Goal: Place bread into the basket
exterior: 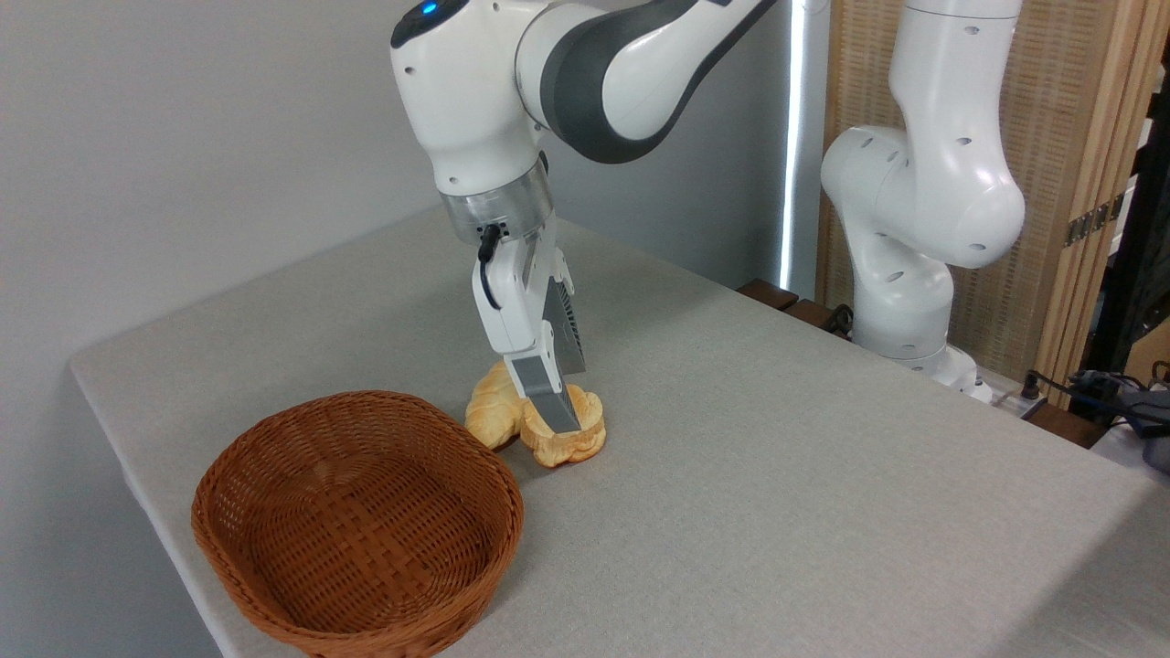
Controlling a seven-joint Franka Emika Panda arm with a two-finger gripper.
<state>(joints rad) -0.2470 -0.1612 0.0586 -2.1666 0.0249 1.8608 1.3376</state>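
Observation:
The bread [574,446], a small lumpy golden-brown bun, rests on the grey table [777,475] just right of the basket's far rim. My gripper [569,404] stands over it, pointing down. The near finger covers the bun's front and the far finger sits behind its top, but the fingers are open and don't hold the bun. The reddish-brown wicker basket [274,452] stands at the table's front left with nothing in it, about a hand's width from the bun.
A longer pale-golden loaf [489,413] lies against the bun's left side, between it and the basket. The arm's white base [914,274] stands at the table's far right. The table's left edge runs close to the basket.

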